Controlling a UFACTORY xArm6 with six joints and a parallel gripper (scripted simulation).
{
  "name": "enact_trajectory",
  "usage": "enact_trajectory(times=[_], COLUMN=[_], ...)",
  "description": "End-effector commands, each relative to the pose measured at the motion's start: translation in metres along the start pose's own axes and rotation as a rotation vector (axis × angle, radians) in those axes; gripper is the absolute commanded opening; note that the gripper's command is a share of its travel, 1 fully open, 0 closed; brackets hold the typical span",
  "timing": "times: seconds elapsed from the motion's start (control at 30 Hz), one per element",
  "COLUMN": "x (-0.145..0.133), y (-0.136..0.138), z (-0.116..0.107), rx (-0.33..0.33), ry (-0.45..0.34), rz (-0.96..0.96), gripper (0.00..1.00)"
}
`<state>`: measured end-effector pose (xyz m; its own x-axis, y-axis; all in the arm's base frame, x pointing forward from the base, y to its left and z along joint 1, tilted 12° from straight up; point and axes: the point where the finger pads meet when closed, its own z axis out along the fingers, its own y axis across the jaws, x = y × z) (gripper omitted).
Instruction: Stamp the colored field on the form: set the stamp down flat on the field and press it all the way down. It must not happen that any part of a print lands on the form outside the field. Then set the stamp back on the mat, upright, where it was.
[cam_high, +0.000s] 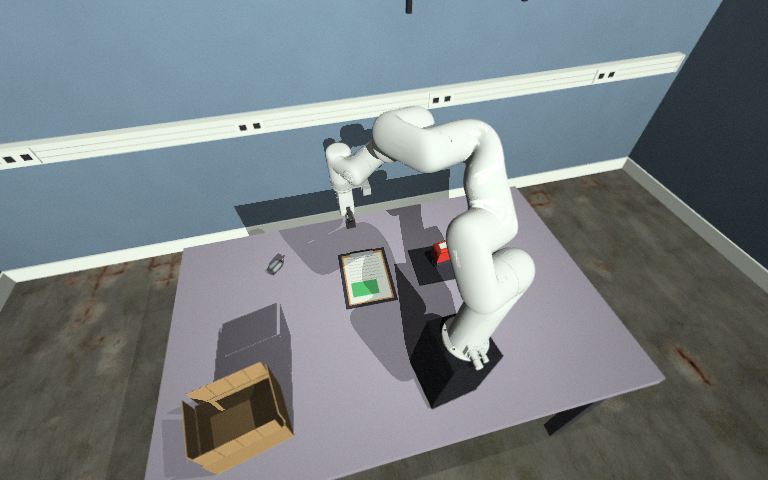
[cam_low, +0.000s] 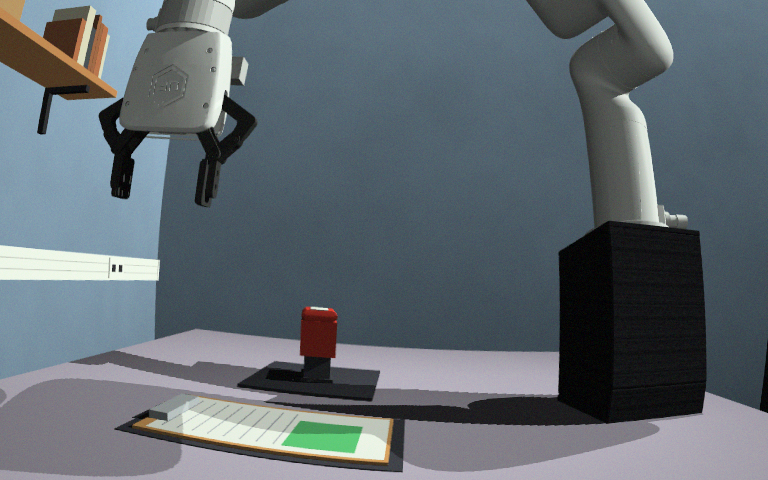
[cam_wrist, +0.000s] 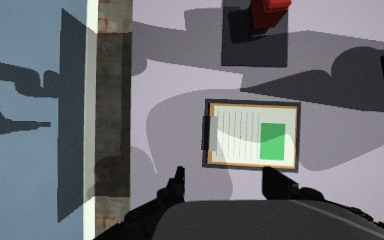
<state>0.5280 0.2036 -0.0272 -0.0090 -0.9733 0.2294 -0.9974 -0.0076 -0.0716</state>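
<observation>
A red stamp stands upright on a dark mat to the right of the form. The form lies flat on a clipboard, with a green field at its near end. My gripper is open and empty. It hangs high above the table beyond the clip end of the form, well away from the stamp.
An open cardboard box stands at the table's front left. A small grey object lies left of the form. The arm's black pedestal stands near the mat. The table's far edge and the wall are close behind the gripper.
</observation>
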Motion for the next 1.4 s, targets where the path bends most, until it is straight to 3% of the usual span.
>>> enact_trajectory(times=[0.0,0.3,0.47,0.6,0.67,0.8,1.17,1.23,1.27,1.37], x=[0.0,0.015,0.048,0.092,0.092,0.15,0.267,0.267,0.3,0.316], y=[-0.002,0.004,0.017,0.035,0.035,0.058,0.106,0.106,0.118,0.124], z=[-0.003,0.0,0.005,0.012,0.012,0.022,0.042,0.042,0.046,0.048], rx=[-0.044,-0.044,-0.044,-0.044,-0.044,-0.044,-0.044,-0.044,-0.044,-0.044], ry=[-0.029,-0.029,-0.029,-0.029,-0.029,-0.029,-0.029,-0.029,-0.029,-0.029], rz=[-0.113,-0.113,-0.113,-0.113,-0.113,-0.113,-0.113,-0.113,-0.113,-0.113], gripper=[0.91,0.91,0.91,0.91,0.91,0.91,0.91,0.91,0.91,0.91])
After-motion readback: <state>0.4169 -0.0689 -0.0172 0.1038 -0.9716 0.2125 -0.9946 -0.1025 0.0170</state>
